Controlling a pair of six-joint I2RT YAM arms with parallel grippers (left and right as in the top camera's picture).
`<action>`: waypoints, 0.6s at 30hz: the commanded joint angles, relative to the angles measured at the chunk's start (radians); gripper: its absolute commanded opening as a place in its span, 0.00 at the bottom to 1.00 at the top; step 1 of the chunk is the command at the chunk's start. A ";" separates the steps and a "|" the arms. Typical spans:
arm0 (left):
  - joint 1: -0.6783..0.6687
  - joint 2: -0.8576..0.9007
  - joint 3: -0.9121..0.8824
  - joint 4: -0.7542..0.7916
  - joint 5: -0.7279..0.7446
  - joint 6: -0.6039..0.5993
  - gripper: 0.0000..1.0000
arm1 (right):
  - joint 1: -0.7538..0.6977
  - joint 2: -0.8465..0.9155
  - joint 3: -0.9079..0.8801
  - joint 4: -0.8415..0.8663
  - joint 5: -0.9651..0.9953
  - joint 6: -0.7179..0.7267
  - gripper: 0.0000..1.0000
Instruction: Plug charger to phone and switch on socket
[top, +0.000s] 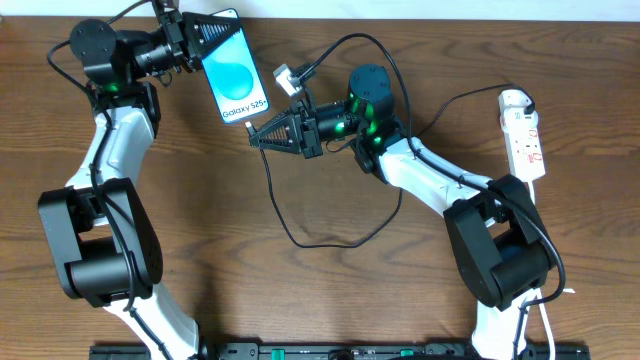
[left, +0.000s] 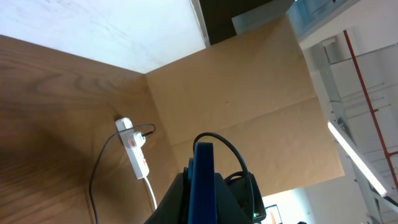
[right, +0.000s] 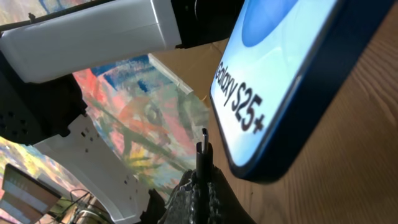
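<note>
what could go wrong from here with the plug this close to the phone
1. The charger tip sits close beside the phone's bottom edge and no port shows, so a push may hit the frame.
2. The left pincer holds the phone by its far end only; pressure from the right pincer might twist it loose.
3. The charger cable loops slack by the right arm and could snag.

wht links (top: 118, 140), blk joints (top: 100, 250) | grn LEDs (top: 364, 112) | blk L pincer (top: 222, 27), R pincer (top: 253, 140)
</note>
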 joint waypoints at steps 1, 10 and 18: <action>0.003 -0.025 0.013 0.010 0.006 0.005 0.08 | -0.008 0.002 0.008 0.003 0.022 0.010 0.01; 0.003 -0.025 0.013 0.010 0.006 -0.003 0.07 | -0.009 0.002 0.008 0.002 0.037 0.020 0.01; 0.003 -0.025 0.013 0.010 0.005 -0.003 0.08 | -0.009 0.002 0.008 0.002 0.057 0.043 0.01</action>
